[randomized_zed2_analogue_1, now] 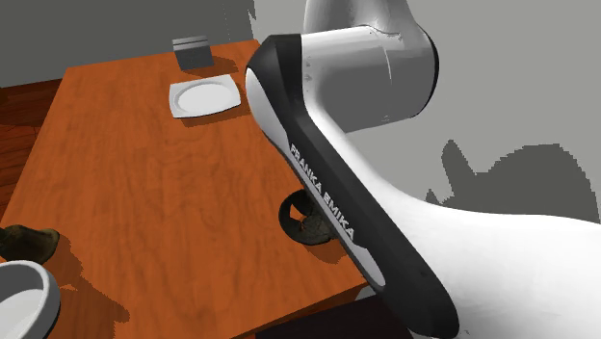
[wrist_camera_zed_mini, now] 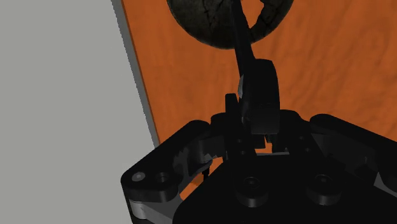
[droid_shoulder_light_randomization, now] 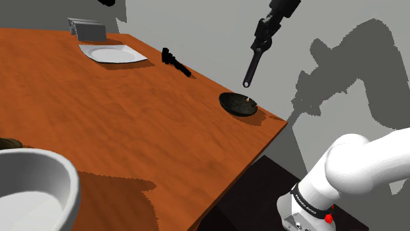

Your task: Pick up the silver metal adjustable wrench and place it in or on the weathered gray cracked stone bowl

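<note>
A dark adjustable wrench (droid_shoulder_light_randomization: pixel 253 62) hangs in the air, slanting down from my gripper (droid_shoulder_light_randomization: pixel 265 31), which is shut on its head end. The ring end of its handle points down toward the dark cracked stone bowl (droid_shoulder_light_randomization: pixel 238 104), which sits near the table's corner at the shoulder view's right. In the wrist view the wrench (wrist_camera_zed_mini: pixel 245 60) runs out from between the fingers of my gripper (wrist_camera_zed_mini: pixel 252 114), and its far end lies over the bowl (wrist_camera_zed_mini: pixel 203 25). In the second exterior view my arm hides the right part of the bowl (randomized_zed2_analogue_1: pixel 300 224).
A black object (droid_shoulder_light_randomization: pixel 176 62) lies on the orange-brown wooden table (droid_shoulder_light_randomization: pixel 118 125) behind the bowl. A white square plate (droid_shoulder_light_randomization: pixel 112 54) and a grey box (droid_shoulder_light_randomization: pixel 87 27) are at the far end. A large white bowl (droid_shoulder_light_randomization: pixel 33 190) stands at the near left. The table edge (wrist_camera_zed_mini: pixel 141 83) runs close to the stone bowl.
</note>
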### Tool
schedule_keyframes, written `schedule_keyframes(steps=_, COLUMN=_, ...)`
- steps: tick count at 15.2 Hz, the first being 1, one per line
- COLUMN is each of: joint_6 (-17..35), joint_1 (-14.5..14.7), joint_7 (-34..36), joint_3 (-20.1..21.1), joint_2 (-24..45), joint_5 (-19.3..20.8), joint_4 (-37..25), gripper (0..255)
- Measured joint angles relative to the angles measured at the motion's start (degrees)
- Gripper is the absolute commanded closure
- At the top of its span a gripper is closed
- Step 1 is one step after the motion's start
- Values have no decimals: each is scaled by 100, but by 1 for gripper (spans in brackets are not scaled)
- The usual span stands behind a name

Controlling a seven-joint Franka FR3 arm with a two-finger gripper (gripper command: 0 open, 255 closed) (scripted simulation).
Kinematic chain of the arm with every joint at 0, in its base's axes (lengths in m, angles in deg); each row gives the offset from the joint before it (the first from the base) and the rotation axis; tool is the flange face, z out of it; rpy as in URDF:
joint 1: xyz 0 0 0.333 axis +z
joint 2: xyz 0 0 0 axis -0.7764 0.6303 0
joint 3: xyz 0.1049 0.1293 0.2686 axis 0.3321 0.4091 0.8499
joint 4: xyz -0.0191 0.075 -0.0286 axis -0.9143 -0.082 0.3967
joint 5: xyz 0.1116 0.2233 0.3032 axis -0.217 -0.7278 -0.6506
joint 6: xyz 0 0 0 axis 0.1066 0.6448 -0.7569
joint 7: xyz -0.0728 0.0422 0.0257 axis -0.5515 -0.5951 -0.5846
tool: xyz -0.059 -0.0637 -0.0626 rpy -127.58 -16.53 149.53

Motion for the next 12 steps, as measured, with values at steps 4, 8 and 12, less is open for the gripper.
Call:
schedule_keyframes(steps=4, joint_6=305, joint_1=4, joint_7=5, joint_3=6, joint_2=-129, joint_5=-4, joint_4=436, gripper=255)
schedule_keyframes(steps=8, joint_6=605, joint_1=7, joint_7=9, joint_3=12, joint_2=-210, joint_5=-8, joint_4=816, gripper=255)
schedule_keyframes(steps=12, joint_6=875, joint_1=6, joint_7=-6, joint_3=0, joint_2=-306, joint_5=-8, joint_4=1182, gripper=255)
